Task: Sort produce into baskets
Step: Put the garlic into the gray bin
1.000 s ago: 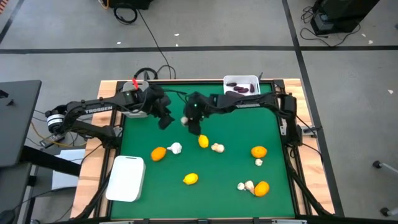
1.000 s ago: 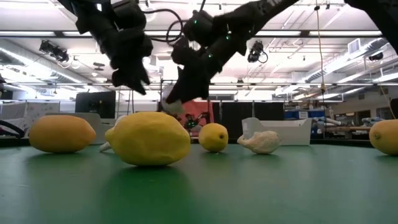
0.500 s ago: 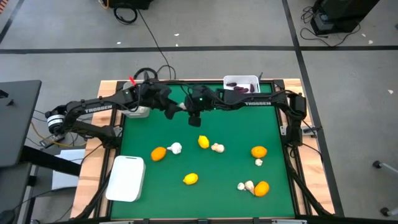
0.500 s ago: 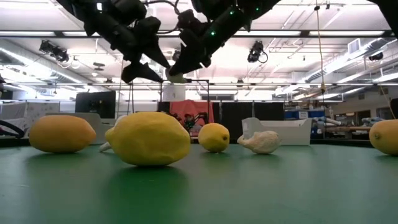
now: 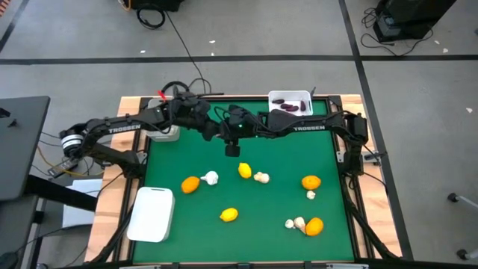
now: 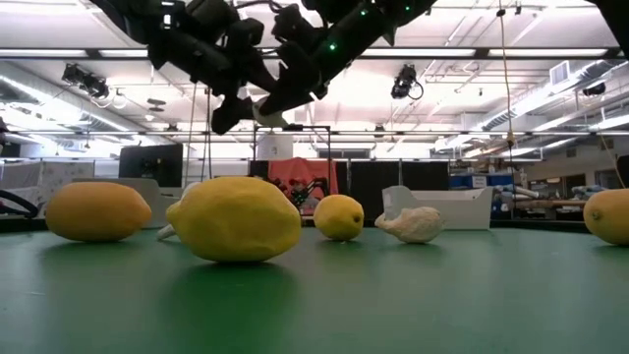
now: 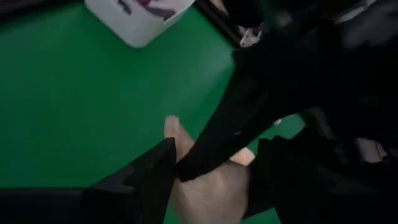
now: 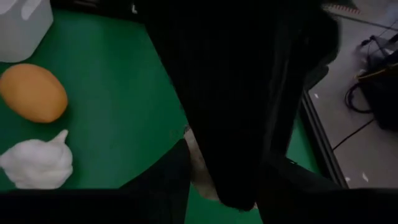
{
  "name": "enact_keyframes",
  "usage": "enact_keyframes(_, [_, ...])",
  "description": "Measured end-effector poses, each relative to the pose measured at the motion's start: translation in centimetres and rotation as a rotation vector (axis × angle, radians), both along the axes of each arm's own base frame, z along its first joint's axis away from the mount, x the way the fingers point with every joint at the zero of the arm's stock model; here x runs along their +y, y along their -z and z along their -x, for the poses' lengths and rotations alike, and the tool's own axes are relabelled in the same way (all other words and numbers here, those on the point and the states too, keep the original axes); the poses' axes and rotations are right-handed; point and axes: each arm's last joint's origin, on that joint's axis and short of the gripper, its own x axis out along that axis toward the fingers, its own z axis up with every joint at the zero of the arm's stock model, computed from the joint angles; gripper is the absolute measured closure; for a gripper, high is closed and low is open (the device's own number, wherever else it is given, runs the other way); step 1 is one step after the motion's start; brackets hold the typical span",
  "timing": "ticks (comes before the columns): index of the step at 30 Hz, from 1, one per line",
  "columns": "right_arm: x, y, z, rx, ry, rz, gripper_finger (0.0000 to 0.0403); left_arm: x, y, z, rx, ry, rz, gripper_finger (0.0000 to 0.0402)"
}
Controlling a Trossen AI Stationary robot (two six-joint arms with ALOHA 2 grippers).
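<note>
An off-white garlic bulb [image 7: 211, 186] is held in mid-air over the table's far middle, between both grippers. My right gripper [image 5: 227, 133] comes from the right and is shut on it. My left gripper [image 5: 211, 129] comes from the left, with its fingers on either side of the same bulb. In the low view the bulb [image 6: 269, 111] shows high above the fruit. Oranges [image 5: 190, 184], lemons [image 5: 244, 170] and more garlic [image 5: 261, 177] lie on the green mat. My left gripper has the garlic bulb [image 7: 186, 146] between its two fingers [image 7: 155, 171], and the bulb fills the gap. It comes about level from the table's left. The bulb is clear of the table. My right arm's finger crosses in front of it. My right gripper pinches the garlic bulb [image 8: 198, 165] between its two fingers, coming about level from the table's right. The bulb is lifted clear. My left arm stands right in front and hides most of the bulb.
A white basket with purple eggplant pieces [image 5: 290, 103] stands at the far edge. A greyish basket [image 5: 166, 134] sits under my left arm, and a white basket [image 5: 151, 214] at the near left. Oranges [image 5: 311, 181] [image 5: 314, 226] and garlic [image 5: 296, 223] lie at the right.
My right gripper has risen from the mat with the garlic bulb and gone toward the far edge. My left gripper has risen and gone toward the right to meet it, and its fingers now stand around the bulb.
</note>
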Motion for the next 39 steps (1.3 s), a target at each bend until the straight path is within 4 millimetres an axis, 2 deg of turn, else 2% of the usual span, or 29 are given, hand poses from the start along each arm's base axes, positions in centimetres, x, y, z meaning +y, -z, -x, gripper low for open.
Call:
enact_keyframes(10, [-0.2, -0.2, -0.1, -0.022, 0.049, 0.015, 0.0237, 0.6, -0.3, 0.6, -0.009, -0.072, 0.098, 0.0172])
enact_keyframes(16, [-0.4, -1.0, -0.1, -0.071, 0.074, 0.04, 0.0237, 1.1, -0.4, 1.2, -0.024, -0.065, 0.238, 0.0172])
enact_keyframes(22, [-0.5, -1.7, 0.1, -0.101, 0.052, 0.04, 0.0237, 1.3, -0.6, 1.2, -0.047, -0.072, 0.217, 0.0174])
enact_keyframes(25, [-0.5, -1.8, 0.2, -0.1, 0.051, 0.035, 0.0237, 1.4, -0.8, 1.1, -0.068, -0.076, 0.202, 0.0192])
enact_keyframes(28, [-0.5, -1.7, 0.2, -0.102, 0.061, 0.02, 0.0234, 1.6, -0.8, 1.2, -0.066, -0.086, 0.201, 0.0225])
enact_keyframes(32, [-1.2, -1.7, 0.4, -0.126, 0.108, -0.114, 0.0212, 2.2, -0.5, 1.7, -0.045, -0.102, 0.216, 0.0261])
enact_keyframes(39, [-3.2, -0.1, 2.1, -0.001, 0.308, -0.46, 0.0138, 4.5, 0.3, 4.7, 0.097, -0.256, 0.163, 0.0257])
